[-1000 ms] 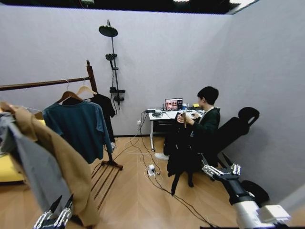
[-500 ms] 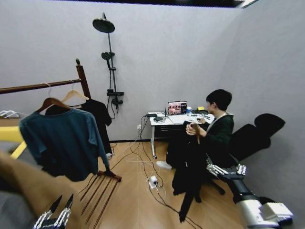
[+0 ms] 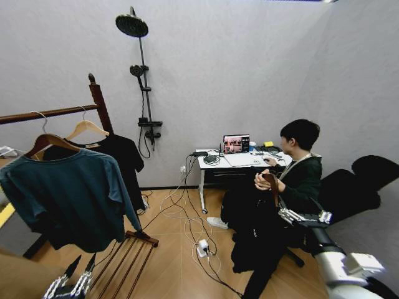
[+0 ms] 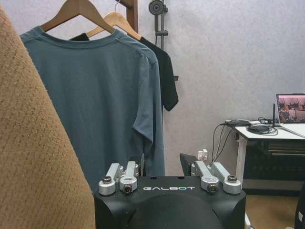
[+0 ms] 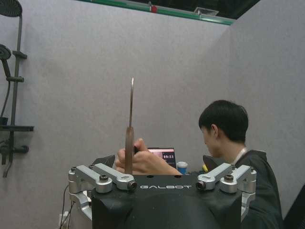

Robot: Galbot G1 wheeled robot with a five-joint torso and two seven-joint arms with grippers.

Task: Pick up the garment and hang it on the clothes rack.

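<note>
Head view: right end effector (image 3: 288, 215), open, reaches toward the black garment (image 3: 255, 230) a person's hand (image 3: 262, 181) holds up — pickup step — next, grip its hanger (image 3: 272, 188).

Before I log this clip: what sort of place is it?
Probably an indoor test room, not a home: bare grey walls, a wooden clothes rack hung with shirts, a shower head mounted on a plain wall, and a desk with a laptop.

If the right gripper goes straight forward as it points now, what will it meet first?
Most likely the hanger of the garment, held up by a person's hand right before the right gripper. Depth is unclear.
</note>
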